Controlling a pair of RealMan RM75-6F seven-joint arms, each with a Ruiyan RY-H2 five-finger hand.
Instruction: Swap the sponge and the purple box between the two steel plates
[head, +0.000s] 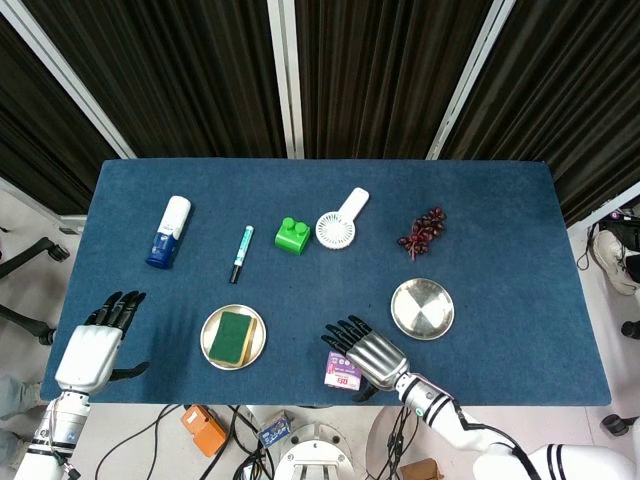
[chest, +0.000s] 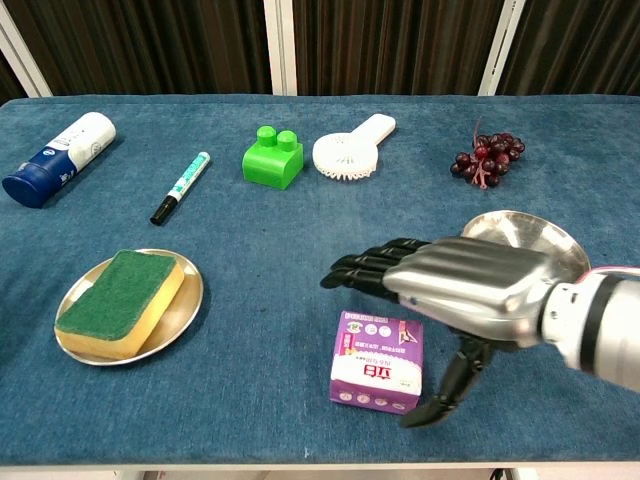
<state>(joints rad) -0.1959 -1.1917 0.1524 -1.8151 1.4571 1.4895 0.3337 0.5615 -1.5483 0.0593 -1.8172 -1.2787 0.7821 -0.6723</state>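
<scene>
Setting: a table (head: 500, 200) covered in dark blue cloth, with black curtains behind it at the top of both views.
Left hand (head: 92, 346): at the lower left of the head view, just inside the table's left edge, fingers spread and holding nothing; the chest view does not show it.
Sponge (chest: 118, 300): a thick yellow block with a green scouring top, lying flat in the left steel plate (chest: 185, 316) at the lower left of the chest view and filling most of the plate.
Purple box (chest: 377, 374): a small purple and white carton with printed marks on its top and front, lying on the cloth at the lower middle, between the two plates and nearer the front edge.
Right hand (chest: 463, 283): low over the box, fingers straight and slightly apart pointing left, thumb (chest: 450, 385) reaching down just beside the box's right side; it grips nothing, and whether the thumb touches the carton I cannot tell.
Right steel plate (head: 422, 308): right of the box, nothing in it; in the chest view the hand covers most of it.
Far row, left to right: white and blue bottle (head: 168, 231), marker pen (head: 241, 253), green brick (head: 292, 235), white handled brush (head: 340, 219), dark grapes (head: 422, 233).
</scene>
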